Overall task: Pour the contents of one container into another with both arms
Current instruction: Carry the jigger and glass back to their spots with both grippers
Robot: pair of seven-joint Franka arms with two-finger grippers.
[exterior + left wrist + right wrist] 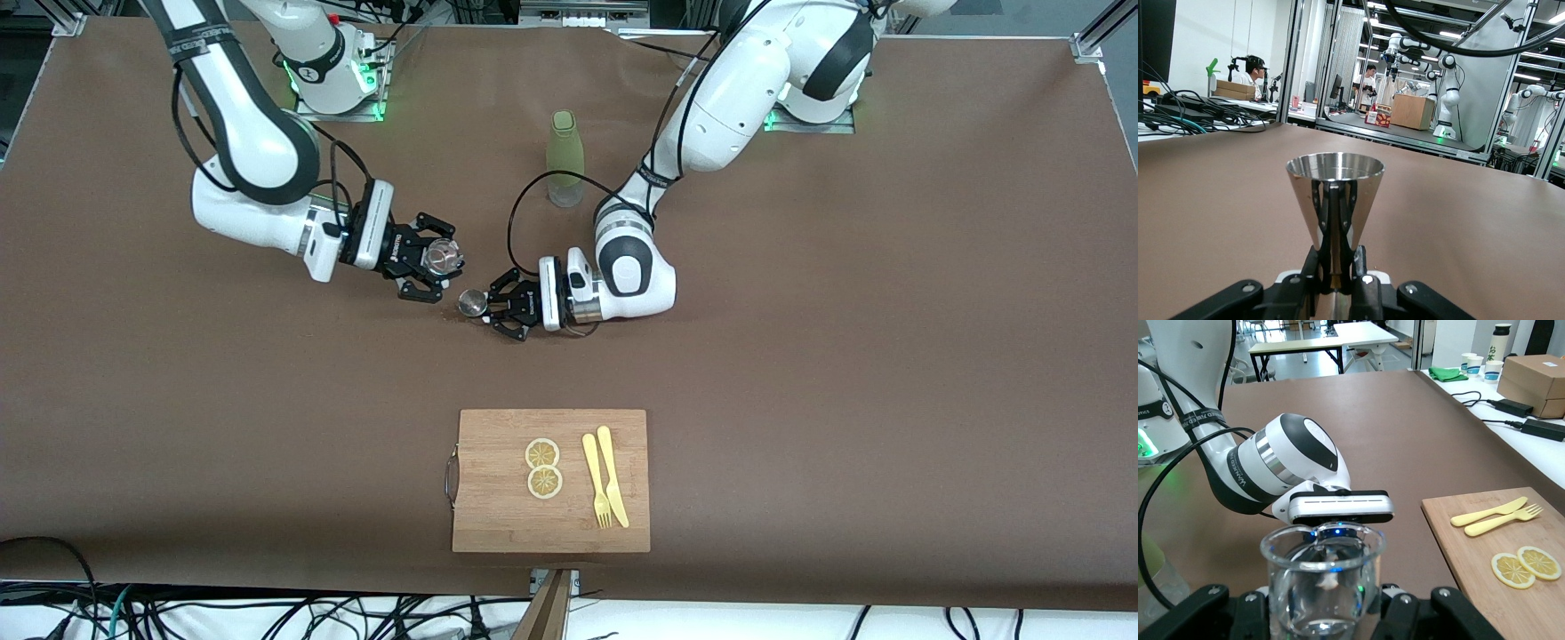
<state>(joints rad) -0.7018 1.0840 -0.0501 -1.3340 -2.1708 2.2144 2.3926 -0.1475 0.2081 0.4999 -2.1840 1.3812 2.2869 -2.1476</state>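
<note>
The left tool (500,307), reaching from the base at the front view's upper right, pinches the narrow waist of a steel jigger (472,303), whose cone stands upright with its mouth open upward in the left wrist view (1334,193). The right tool (427,267) pinches a clear glass cup (442,258), also upright in the right wrist view (1323,583), its fingers closed against the wall. Both vessels are held over the bare brown desk (800,311), the jigger low and the cup well higher, near each other but not touching. Seen from the front camera, the cup lies at about ten o'clock from the jigger, so the coming pour appears to turn on tipping one rim along that short diagonal toward the other; which vessel is the source cannot be told. A pale green bottle (565,158) stands at about one o'clock from the jigger, nearer the bases. A cutting board (498,498) with two lemon slices (543,468), a fork (596,480) and a knife (613,476) lies at six o'clock, well apart.
</note>
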